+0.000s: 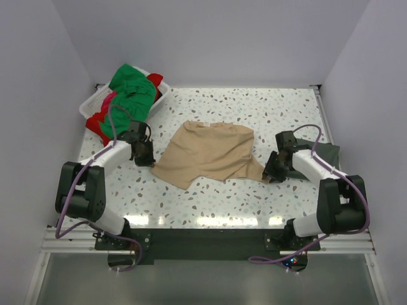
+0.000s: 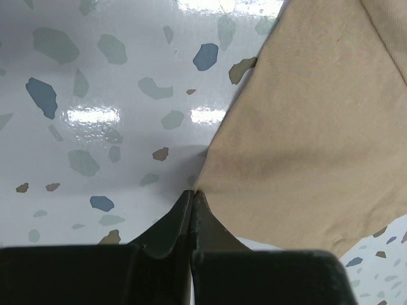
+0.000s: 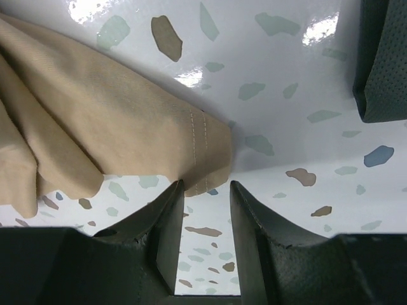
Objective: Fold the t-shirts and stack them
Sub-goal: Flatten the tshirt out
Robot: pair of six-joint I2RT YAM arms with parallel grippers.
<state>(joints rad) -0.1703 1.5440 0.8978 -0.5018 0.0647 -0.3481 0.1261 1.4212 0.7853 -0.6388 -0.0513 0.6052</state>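
1. Left gripper [image 2: 193, 192] closed, tips touching the tan t-shirt [image 1: 210, 152] edge; pinch unclear.
2. Right gripper [image 3: 206, 184] jaws apart, sleeve hem just ahead of the gap.
3. Tan t-shirt spread mid-table [image 1: 267, 108] — dark grey t-shirt [image 1: 327, 152] at the right edge.
4. Green t-shirt [image 1: 132, 89] and red t-shirt [image 1: 96, 121] heaped in the white basket [image 1: 89, 105], far left.

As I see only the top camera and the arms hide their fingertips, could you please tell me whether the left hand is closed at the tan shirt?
Observer: The left hand is shut, tips meeting at the edge of the tan t-shirt; whether cloth is pinched, I cannot tell.
Operator: Thank you; and the right hand?
Observer: The right hand is open; the shirt's stitched sleeve end lies just ahead of its gap, unclamped.
Operator: Is the dark grey t-shirt touching that sleeve?
Observer: No, bare table separates them.
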